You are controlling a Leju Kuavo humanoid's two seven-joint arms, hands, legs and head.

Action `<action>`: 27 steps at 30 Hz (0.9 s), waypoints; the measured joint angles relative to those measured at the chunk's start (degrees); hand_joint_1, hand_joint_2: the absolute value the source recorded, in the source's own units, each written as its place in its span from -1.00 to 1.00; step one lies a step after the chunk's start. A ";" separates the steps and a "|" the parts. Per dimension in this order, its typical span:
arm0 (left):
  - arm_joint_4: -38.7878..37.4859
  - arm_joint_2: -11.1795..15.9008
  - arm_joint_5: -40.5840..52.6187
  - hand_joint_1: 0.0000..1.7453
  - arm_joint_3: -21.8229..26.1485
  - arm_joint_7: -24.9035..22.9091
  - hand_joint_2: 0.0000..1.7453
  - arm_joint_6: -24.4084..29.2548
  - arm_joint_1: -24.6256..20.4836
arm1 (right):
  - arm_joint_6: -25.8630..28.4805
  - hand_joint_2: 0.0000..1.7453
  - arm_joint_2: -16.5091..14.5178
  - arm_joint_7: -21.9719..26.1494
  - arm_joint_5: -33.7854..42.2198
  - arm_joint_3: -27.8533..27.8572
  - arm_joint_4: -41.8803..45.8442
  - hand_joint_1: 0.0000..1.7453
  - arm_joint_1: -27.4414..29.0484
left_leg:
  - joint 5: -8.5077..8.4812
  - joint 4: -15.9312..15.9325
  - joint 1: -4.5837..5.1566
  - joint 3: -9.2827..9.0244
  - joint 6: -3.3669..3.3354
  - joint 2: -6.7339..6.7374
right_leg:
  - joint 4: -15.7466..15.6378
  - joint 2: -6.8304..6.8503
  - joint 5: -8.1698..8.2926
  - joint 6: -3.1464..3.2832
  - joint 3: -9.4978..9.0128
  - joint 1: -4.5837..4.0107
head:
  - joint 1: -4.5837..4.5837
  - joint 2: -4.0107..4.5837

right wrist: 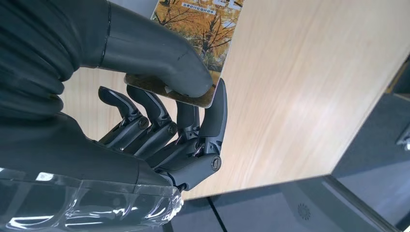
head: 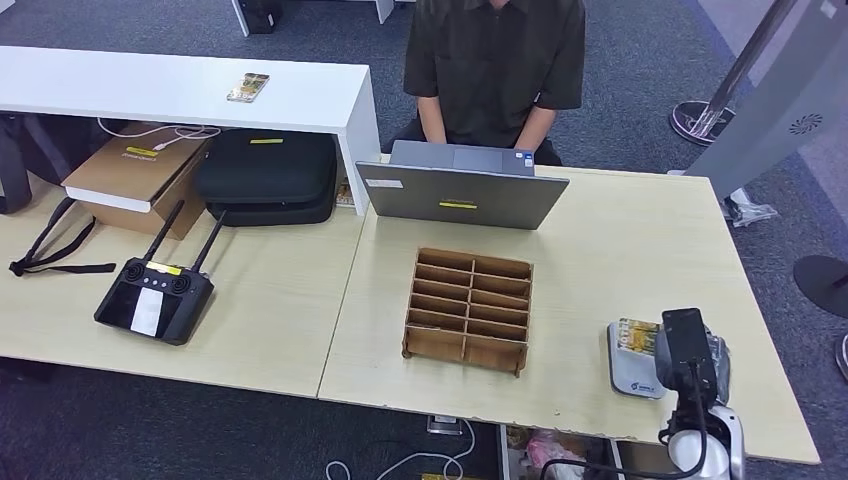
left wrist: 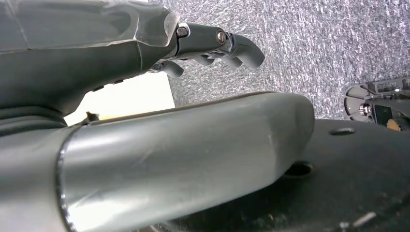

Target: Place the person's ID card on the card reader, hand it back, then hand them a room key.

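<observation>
The ID card (right wrist: pixel 203 34), printed with yellow autumn trees, is pinched at one edge between the thumb and a finger of my right hand (right wrist: pixel 159 111). In the head view my right hand (head: pixel 690 352) is at the table's near right, over the white card reader (head: pixel 634 375). The card (head: pixel 632 335) lies over the reader's top. The person (head: pixel 495 70) sits across the table behind a grey laptop (head: pixel 460 192). My left hand (left wrist: pixel 212 44) hangs beside my body above the grey carpet, holding nothing, its fingers loosely apart.
A wooden box with several compartments (head: pixel 468 310) stands mid-table. On the left are a black remote controller (head: pixel 155 298), a black case (head: pixel 268 175) and a cardboard box (head: pixel 135 170) under a white shelf (head: pixel 190 90). The table's front edge runs close to my right hand.
</observation>
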State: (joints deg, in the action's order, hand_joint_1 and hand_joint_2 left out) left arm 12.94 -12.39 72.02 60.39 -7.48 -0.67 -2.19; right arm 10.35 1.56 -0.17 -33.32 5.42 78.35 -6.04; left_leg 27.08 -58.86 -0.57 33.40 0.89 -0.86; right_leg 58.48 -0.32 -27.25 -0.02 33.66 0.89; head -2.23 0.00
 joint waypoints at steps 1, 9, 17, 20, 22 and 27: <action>0.00 0.00 0.05 -1.00 0.00 0.07 -1.00 -0.02 0.00 | 0.20 1.00 0.08 -0.11 -0.28 0.24 0.84 1.00 0.18 | 0.00 0.00 0.00 0.00 0.00 0.00 | 0.00 0.00 0.00 0.00 0.00 0.00 | 0.00 0.00; 0.00 -0.01 0.42 -1.00 0.00 0.27 -1.00 -0.48 -0.02 | -0.89 1.00 0.19 -0.34 -2.38 2.06 4.99 1.00 1.34 | 0.00 0.00 0.00 0.00 0.00 0.00 | 0.00 0.00 0.00 0.00 0.00 0.00 | -0.01 0.00; 0.00 -0.02 0.43 -1.00 0.00 0.31 -1.00 -0.69 -0.03 | -2.80 1.00 0.19 0.18 -3.31 2.40 5.38 1.00 1.89 | 0.00 0.00 -0.01 0.01 0.00 0.00 | 0.00 0.00 0.00 0.00 0.00 -0.01 | -0.01 0.00; 0.00 -0.02 0.61 -1.00 0.00 0.31 -1.00 -0.71 -0.04 | -2.78 1.00 0.19 0.04 -5.26 2.34 5.19 1.00 1.97 | 0.00 0.00 -0.01 0.02 0.00 0.00 | 0.00 0.00 0.00 0.00 0.00 0.00 | 0.00 0.00; 0.00 -0.01 0.81 -1.00 0.00 0.35 -1.00 -0.79 -0.04 | -2.80 1.00 0.16 -0.14 -6.25 2.26 4.78 1.00 2.00 | 0.00 0.00 0.00 0.02 0.00 0.00 | 0.00 0.00 0.00 0.00 0.00 0.00 | -0.01 0.00; 0.00 0.05 1.27 -1.00 0.00 0.66 -1.00 -0.95 -0.03 | -2.69 1.00 0.13 -0.15 -7.09 2.24 2.80 1.00 1.94 | 0.00 0.00 0.00 0.02 0.00 -0.01 | 0.00 0.00 0.00 0.00 0.00 0.00 | 0.00 0.00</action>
State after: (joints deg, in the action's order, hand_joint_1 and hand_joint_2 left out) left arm 12.94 -12.34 73.29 60.39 -6.82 -1.61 -2.22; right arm 7.66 1.68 -0.32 -40.41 7.66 81.15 -4.10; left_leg 27.08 -58.86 -0.58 33.42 0.89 -0.87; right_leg 58.49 -0.31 -27.25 -0.02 33.66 0.89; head -2.23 0.00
